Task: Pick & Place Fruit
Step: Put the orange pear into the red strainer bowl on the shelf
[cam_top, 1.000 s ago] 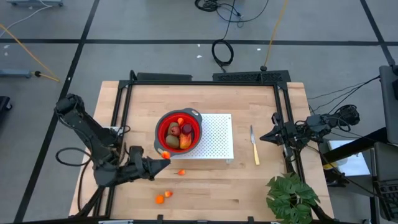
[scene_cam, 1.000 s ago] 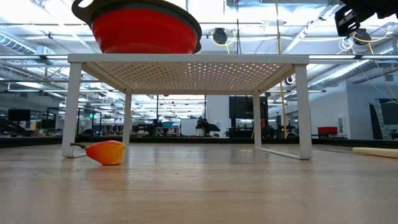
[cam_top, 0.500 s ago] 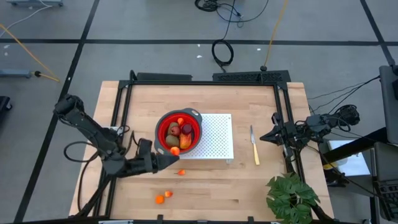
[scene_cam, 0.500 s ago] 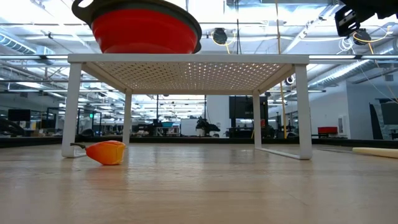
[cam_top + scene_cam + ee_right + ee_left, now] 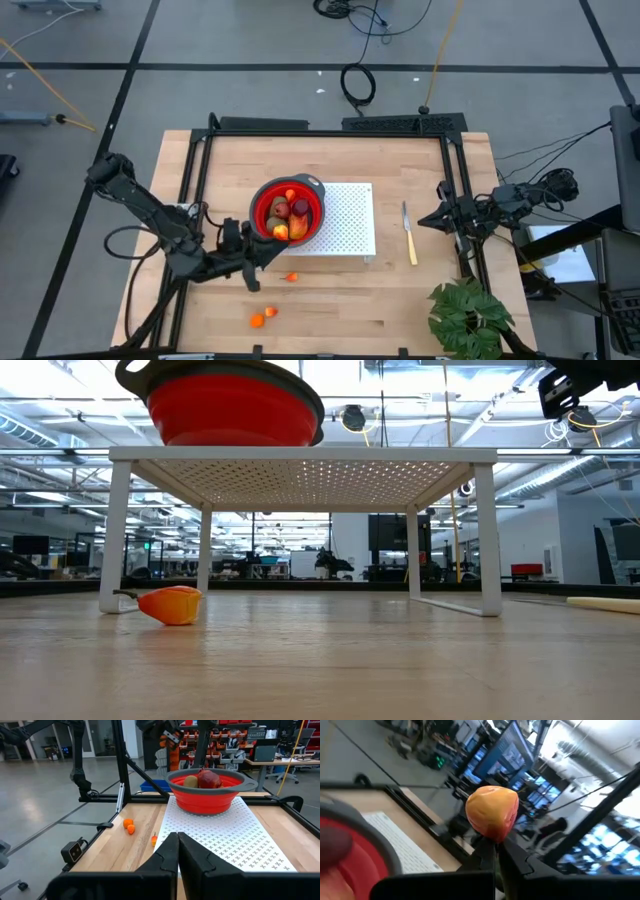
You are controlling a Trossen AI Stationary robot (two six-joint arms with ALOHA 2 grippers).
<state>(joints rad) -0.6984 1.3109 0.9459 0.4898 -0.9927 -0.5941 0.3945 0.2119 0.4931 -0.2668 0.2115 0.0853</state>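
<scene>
A red bowl (image 5: 288, 212) with a grey rim stands on a white perforated rack (image 5: 348, 222). In it lie a mango-like piece, an olive-brown oval and a dark red ball. My left gripper (image 5: 274, 242) is at the bowl's near-left rim, shut on a small orange fruit bit (image 5: 281, 232). In the left wrist view the bit (image 5: 491, 812) is beside the bowl's rim (image 5: 370, 832). Three more orange bits lie on the table (image 5: 291, 277) (image 5: 256, 320) (image 5: 270, 312). My right gripper (image 5: 425, 218) waits shut at the table's right edge. My left gripper pinches the orange bit by its lower end (image 5: 492, 836), only at the ends of its two fingers. The fingers come slanting from the table's near-left side. The bit is lifted clear and stands out beyond the fingertips, at the bowl's near rim.
A yellow-handled knife (image 5: 408, 235) lies right of the rack. A green plant (image 5: 468, 318) stands at the near right corner. In the low view one orange bit (image 5: 172, 604) lies on the table by the rack's leg (image 5: 113, 530). A black frame borders the table.
My left gripper has moved from the table's near-left area toward the far side and right, up to the bowl's near rim, carrying the orange bit with it. The bit now shows over the bowl's edge. The right arm has kept still.
</scene>
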